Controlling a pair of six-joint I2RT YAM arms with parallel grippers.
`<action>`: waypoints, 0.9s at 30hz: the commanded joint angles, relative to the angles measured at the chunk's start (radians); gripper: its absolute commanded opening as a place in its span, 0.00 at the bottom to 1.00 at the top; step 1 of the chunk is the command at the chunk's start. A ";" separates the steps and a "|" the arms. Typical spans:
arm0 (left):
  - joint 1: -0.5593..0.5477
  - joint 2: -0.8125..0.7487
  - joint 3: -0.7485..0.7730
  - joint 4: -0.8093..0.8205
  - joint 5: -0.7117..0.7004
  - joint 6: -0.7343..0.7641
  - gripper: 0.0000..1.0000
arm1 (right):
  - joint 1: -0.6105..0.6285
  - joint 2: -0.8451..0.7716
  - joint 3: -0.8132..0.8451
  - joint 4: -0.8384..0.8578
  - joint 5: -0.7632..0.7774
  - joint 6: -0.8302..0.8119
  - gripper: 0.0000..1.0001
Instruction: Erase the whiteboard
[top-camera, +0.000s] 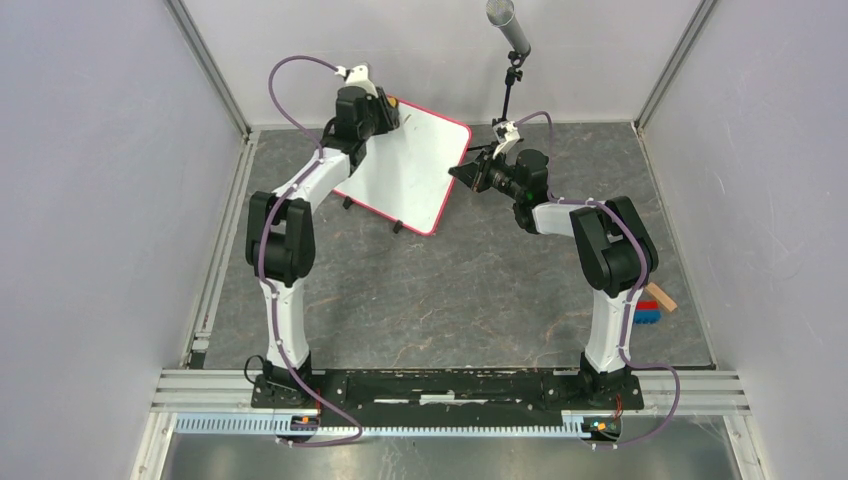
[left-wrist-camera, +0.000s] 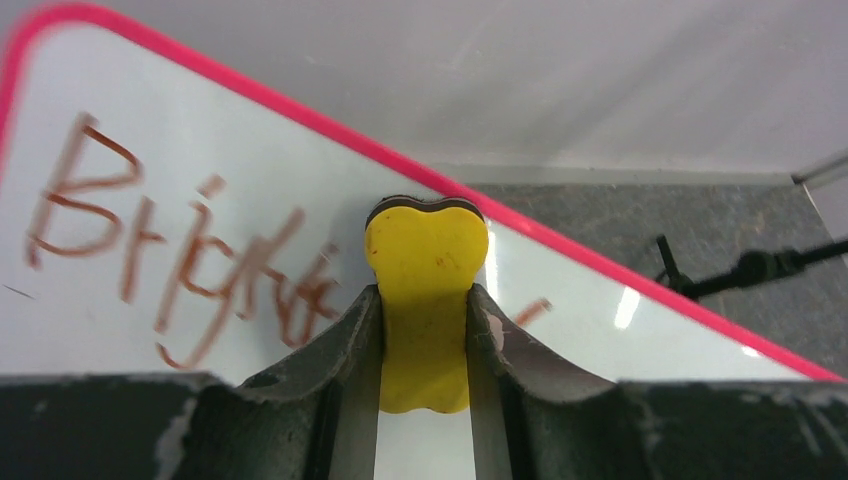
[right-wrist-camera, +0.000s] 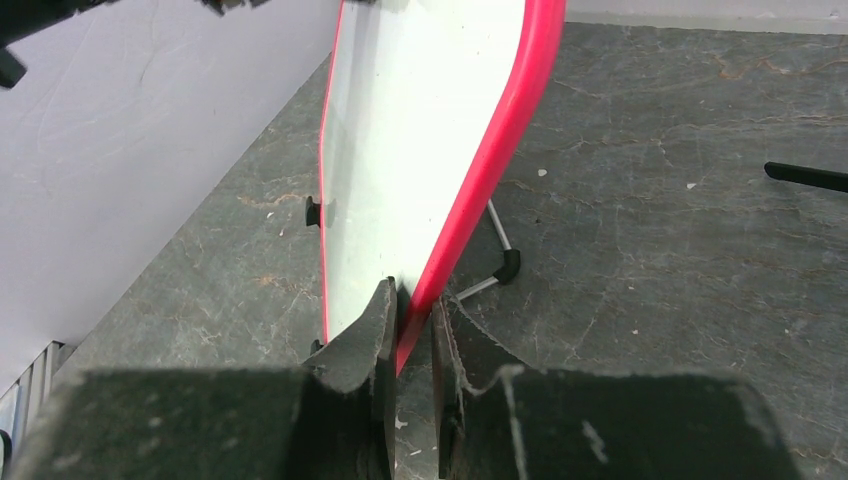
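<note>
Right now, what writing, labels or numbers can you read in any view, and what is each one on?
"Brigh", followed by smeared letters, perhaps a "t": reddish-brown handwriting on the whiteboard, seen in the left wrist view.
A short stroke to the right of the yellow eraser, on the same board: a fragment, not readable.
Top and right wrist views: no readable text, and the handwriting does not show there.

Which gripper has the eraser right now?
The left gripper, shut on the yellow eraser beside the red writing on the whiteboard. The right gripper holds no eraser; it pinches the board's pink rim.
</note>
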 joint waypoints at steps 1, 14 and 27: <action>-0.092 -0.090 -0.130 0.000 -0.014 0.050 0.32 | 0.016 -0.024 0.011 0.035 -0.041 -0.065 0.00; -0.099 -0.168 -0.165 -0.070 -0.048 0.009 0.72 | 0.003 -0.047 -0.011 -0.007 -0.024 -0.098 0.07; -0.097 -0.541 -0.765 0.045 -0.106 -0.237 0.91 | -0.013 -0.075 -0.014 -0.038 -0.012 -0.103 0.42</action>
